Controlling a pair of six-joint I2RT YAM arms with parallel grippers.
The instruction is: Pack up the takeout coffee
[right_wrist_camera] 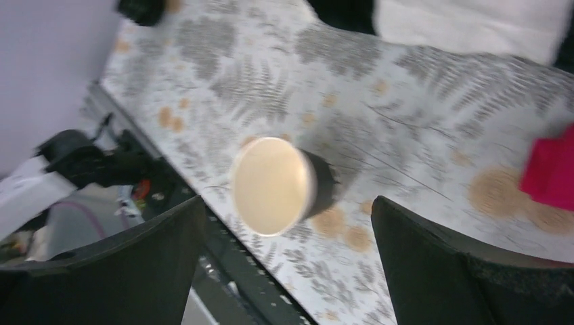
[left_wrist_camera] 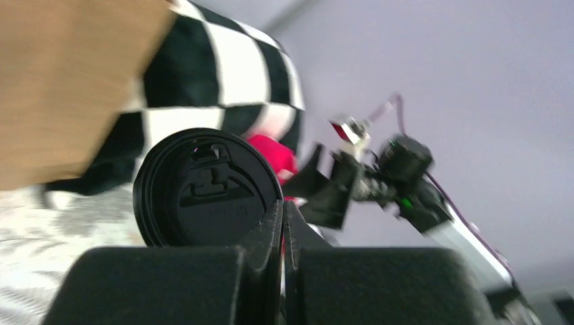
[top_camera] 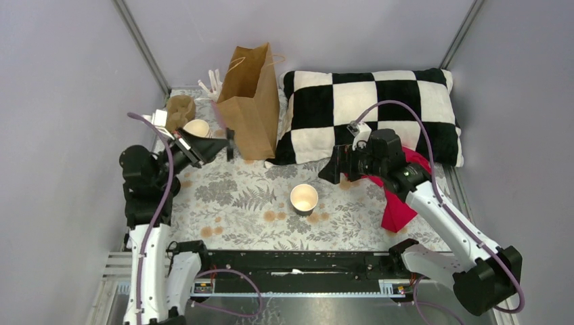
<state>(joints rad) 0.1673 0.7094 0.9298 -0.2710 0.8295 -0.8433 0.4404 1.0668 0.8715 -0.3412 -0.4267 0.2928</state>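
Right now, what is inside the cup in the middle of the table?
The cup is lidless: only a pale interior shows, nothing sticking out. Blur hides whether there is liquid. A black lid sits in the shut left pincer.

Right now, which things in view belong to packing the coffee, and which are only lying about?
For the job:
black lid, held by the left gripper
lidless cup
brown paper bag

Lying about:
checkered pillow
red cloth
brown cardboard cup carrier

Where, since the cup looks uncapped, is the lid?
Left wrist view: the lid is held in the shut left jaws; from above, left of centre, beside the bag.
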